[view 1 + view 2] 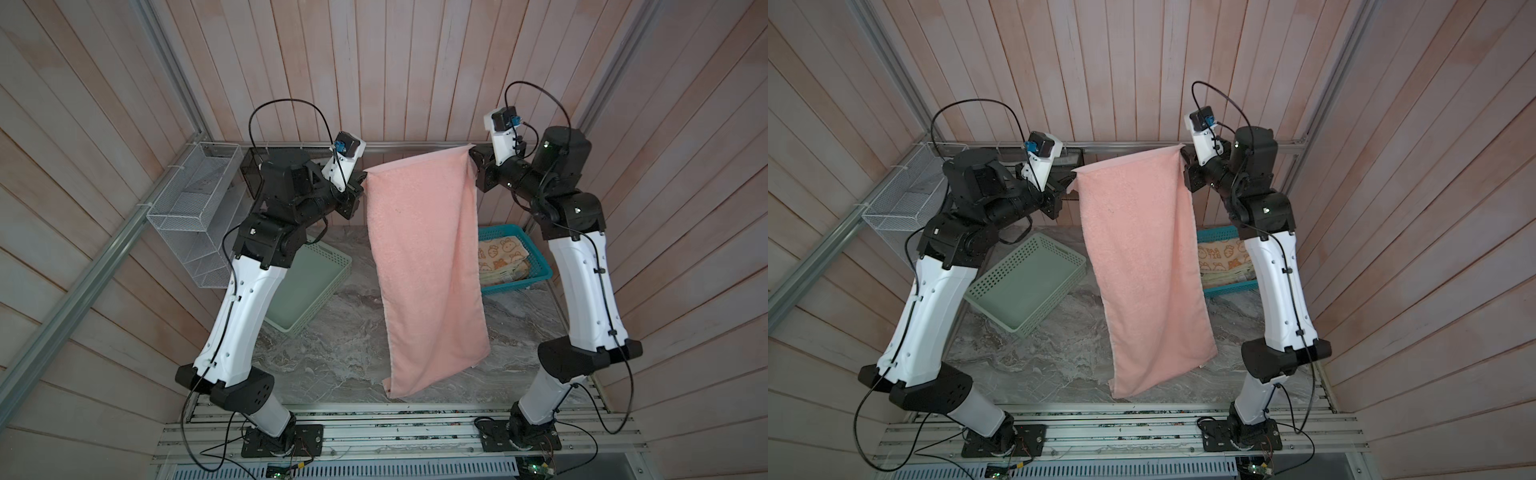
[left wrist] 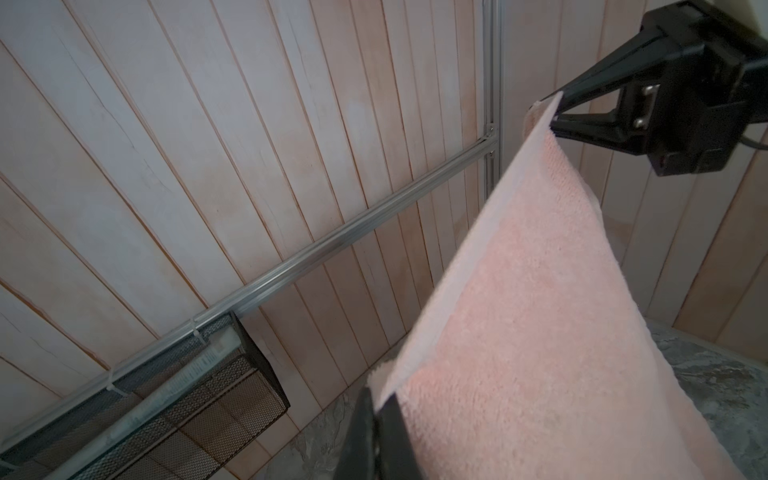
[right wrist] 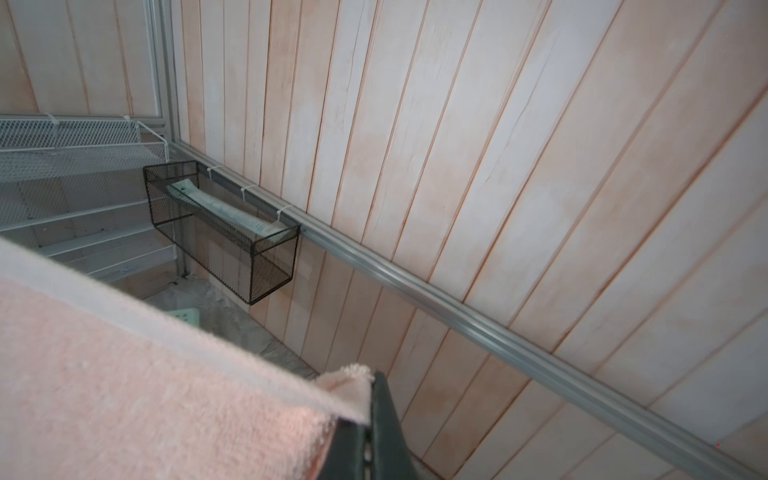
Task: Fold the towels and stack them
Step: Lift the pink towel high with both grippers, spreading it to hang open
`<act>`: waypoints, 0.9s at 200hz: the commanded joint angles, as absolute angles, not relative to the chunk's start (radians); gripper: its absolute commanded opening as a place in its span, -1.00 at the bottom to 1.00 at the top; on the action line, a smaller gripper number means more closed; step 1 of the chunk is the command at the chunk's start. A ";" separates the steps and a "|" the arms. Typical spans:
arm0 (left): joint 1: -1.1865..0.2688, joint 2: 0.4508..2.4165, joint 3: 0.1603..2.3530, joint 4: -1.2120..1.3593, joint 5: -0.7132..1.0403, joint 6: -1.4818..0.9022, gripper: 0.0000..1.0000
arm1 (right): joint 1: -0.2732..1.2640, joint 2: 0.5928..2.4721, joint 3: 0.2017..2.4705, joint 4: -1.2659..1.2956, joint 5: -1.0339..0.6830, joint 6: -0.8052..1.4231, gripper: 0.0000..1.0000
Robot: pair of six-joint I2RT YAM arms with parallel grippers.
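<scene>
Now: left claw (image 1: 363,179) and right claw (image 1: 472,154) each pinched shut on top corner of salmon pink towel (image 1: 424,266), which hangs flat above tabletop (image 1: 332,365). Soft, light, limp terry; likely sags unless corners held apart. Best hold: hemmed corners.

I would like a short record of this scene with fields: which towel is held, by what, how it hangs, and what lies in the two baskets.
held towel: pink towel, spread out, hanging lengthwise
left gripper: fingers shut on one top corner
right gripper: fingers shut on the other top corner
lower edge: close to the table; contact cannot be told
teal basket: bunny towel on top, paler cloth under it
green basket: no towel seen inside
</scene>
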State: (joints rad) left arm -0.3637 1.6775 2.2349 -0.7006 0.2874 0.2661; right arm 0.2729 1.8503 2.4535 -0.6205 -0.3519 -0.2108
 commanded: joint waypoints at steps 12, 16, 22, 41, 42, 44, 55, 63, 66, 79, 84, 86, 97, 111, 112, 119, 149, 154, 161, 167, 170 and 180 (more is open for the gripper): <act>-0.242 1.813 2.284 -0.635 0.446 0.177 -1.00 | 0.212 2.018 2.590 -0.642 -0.507 -0.111 -1.00; -0.238 1.828 2.300 -0.640 0.449 0.176 -1.00 | 0.212 2.026 2.596 -0.644 -0.511 -0.111 -1.00; -0.233 1.852 2.323 -0.645 0.456 0.176 -1.00 | 0.212 2.029 2.595 -0.640 -0.515 -0.113 -1.00; -0.231 1.878 2.352 -0.637 0.474 0.172 -1.00 | 0.212 2.001 2.550 -0.597 -0.490 -0.128 -1.00; -0.231 1.877 2.352 -0.635 0.476 0.172 -1.00 | 0.212 1.998 2.547 -0.594 -0.488 -0.129 -1.00; -0.232 1.876 2.351 -0.632 0.478 0.171 -1.00 | 0.212 1.993 2.539 -0.587 -0.485 -0.130 -1.00; -0.231 1.860 2.344 -0.617 0.483 0.166 -1.00 | 0.212 1.957 2.506 -0.559 -0.483 -0.136 -1.00; -0.230 1.840 2.334 -0.608 0.486 0.161 -1.00 | 0.212 1.930 2.495 -0.548 -0.499 -0.138 -1.00; -0.231 1.829 2.329 -0.605 0.485 0.160 -1.00 | 0.212 1.920 2.491 -0.548 -0.508 -0.138 -1.00; -0.233 1.774 2.295 -0.588 0.478 0.155 -1.00 | 0.212 1.879 2.490 -0.551 -0.530 -0.138 -1.00; -0.232 1.750 2.276 -0.578 0.472 0.154 -1.00 | 0.214 1.857 2.488 -0.554 -0.529 -0.140 -1.00; -0.233 1.736 2.268 -0.575 0.470 0.153 -1.00 | 0.215 1.851 2.486 -0.555 -0.530 -0.140 -1.00; -0.236 1.667 2.220 -0.547 0.454 0.152 -1.00 | 0.222 1.797 2.472 -0.557 -0.522 -0.150 -1.00; -0.244 1.572 2.163 -0.514 0.435 0.153 -1.00 | 0.238 1.719 2.439 -0.550 -0.511 -0.172 -1.00; -0.245 1.572 2.159 -0.512 0.434 0.153 -1.00 | 0.240 1.712 2.436 -0.549 -0.510 -0.174 -1.00; -0.251 1.526 2.134 -0.495 0.422 0.156 -1.00 | 0.251 1.668 2.418 -0.540 -0.504 -0.184 -1.00; -0.288 1.344 2.058 -0.411 0.388 0.170 -1.00 | 0.340 1.484 2.322 -0.490 -0.433 -0.241 -1.00; -0.296 1.316 2.053 -0.397 0.383 0.172 -1.00 | 0.355 1.459 2.311 -0.479 -0.423 -0.246 -1.00; -0.304 1.287 2.052 -0.383 0.382 0.171 -1.00 | 0.374 1.427 2.300 -0.466 -0.411 -0.248 -1.00; -0.309 1.267 2.058 -0.376 0.382 0.167 -1.00 | 0.386 1.406 2.299 -0.462 -0.407 -0.248 -1.00; -0.311 1.260 2.062 -0.376 0.381 0.163 -1.00 | 0.389 1.398 2.301 -0.459 -0.407 -0.246 -1.00; -0.314 1.253 2.110 -0.399 0.380 0.151 -1.00 | 0.398 1.372 2.307 -0.456 -0.407 -0.240 -1.00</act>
State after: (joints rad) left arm -0.3344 1.2808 2.0720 -0.4385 0.4866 0.1715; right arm 0.4103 1.4349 2.3123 -0.5327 -0.5388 -0.2302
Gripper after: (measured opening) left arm 0.045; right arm 0.046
